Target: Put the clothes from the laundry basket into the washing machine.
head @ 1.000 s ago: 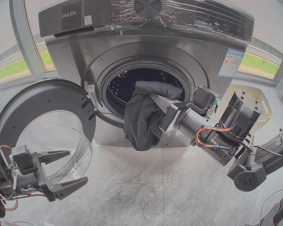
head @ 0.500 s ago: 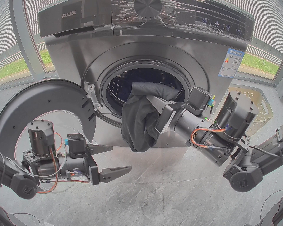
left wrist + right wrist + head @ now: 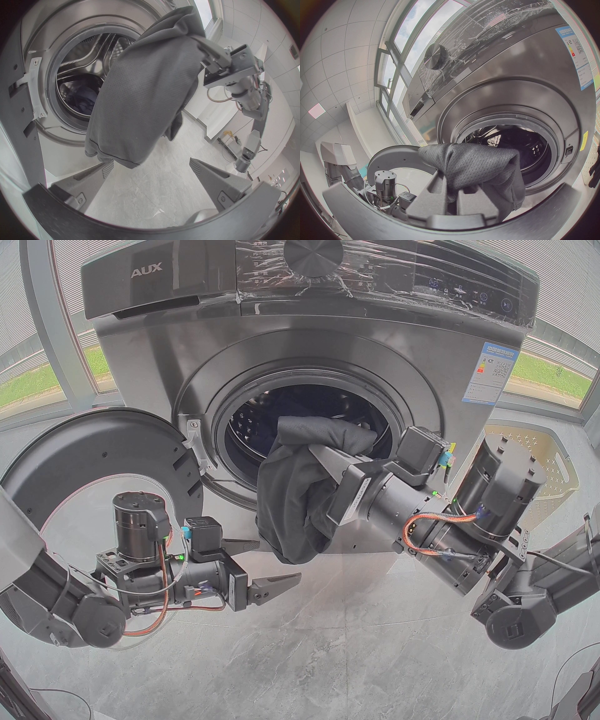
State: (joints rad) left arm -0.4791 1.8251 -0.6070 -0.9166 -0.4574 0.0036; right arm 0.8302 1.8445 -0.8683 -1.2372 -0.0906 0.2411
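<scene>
In the head view, the right hand (image 3: pixel 320 455) is pinching a dark grey garment (image 3: pixel 294 509) at the mouth of the washing machine (image 3: pixel 350 359), to the right of the open door (image 3: pixel 94 452). Most of the cloth is hanging outside and below the drum opening (image 3: pixel 250 421). The left hand (image 3: pixel 278 562) is sitting low and nearer, spread wide, just under the hem and gripping nothing.

In the left wrist view, the hem is dangling just above the gap between that hand's 2 fingers (image 3: pixel 218 184), over the floor (image 3: pixel 150 200). 1 dark item (image 3: pixel 82 99) is lying in the drum.

In the right wrist view, the clamped fingers (image 3: pixel 434 193) are gripping only 1 bunched fold.

As I see it, the weight is sitting outside the rim. A release here would likely be sending the garment sliding to the floor. A plain push could be leaving the tail draped over the lip, fouling the door. The left hand, if lifting the hem, is risking a knock against the right.
</scene>
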